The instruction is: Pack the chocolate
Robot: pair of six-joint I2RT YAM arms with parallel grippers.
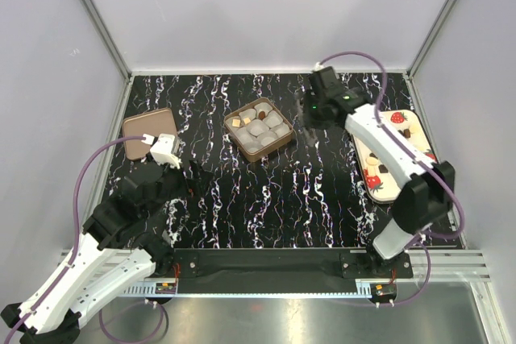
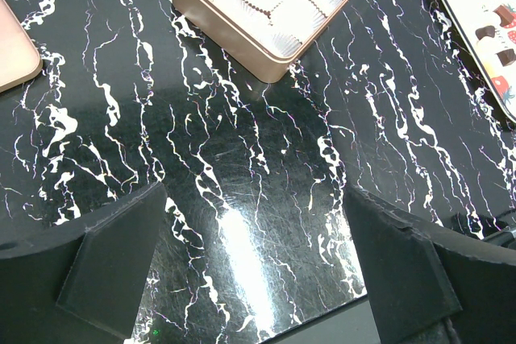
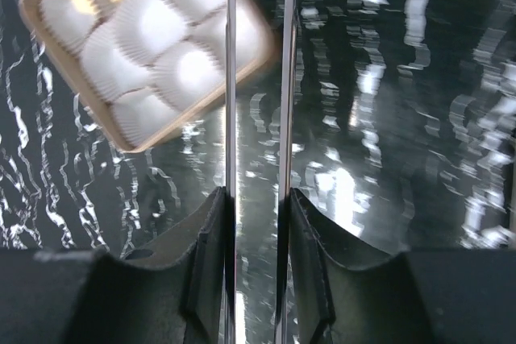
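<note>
**A:** What did the overhead camera show?

**B:** Most of the chocolate (image 1: pixel 384 168) lay on the strawberry-print tray (image 1: pixel 390 189) at the right. A few pieces already sat among the paper cups (image 1: pixel 260 128) in the gold box (image 1: pixel 276 147) mid-table. Its lid (image 1: pixel 145 125) lay off to the left. The right gripper (image 1: pixel 306 112) hung just right of the box.

**A:** And the left wrist?

**B:** The left gripper (image 2: pixel 256 191) was spread wide above the marble table (image 2: pixel 242 159), with nothing between its fingers. The box stood ahead with one brown piece at its far edge, and the tray showed at upper right.

**A:** The right wrist?

**B:** It was blurry. The two thin blades stood nearly together with a slim gap between them. Their tips ran off the top edge, so I couldn't tell whether they pinched anything. The box sat at upper left, with tan pieces in two of its cups.
</note>
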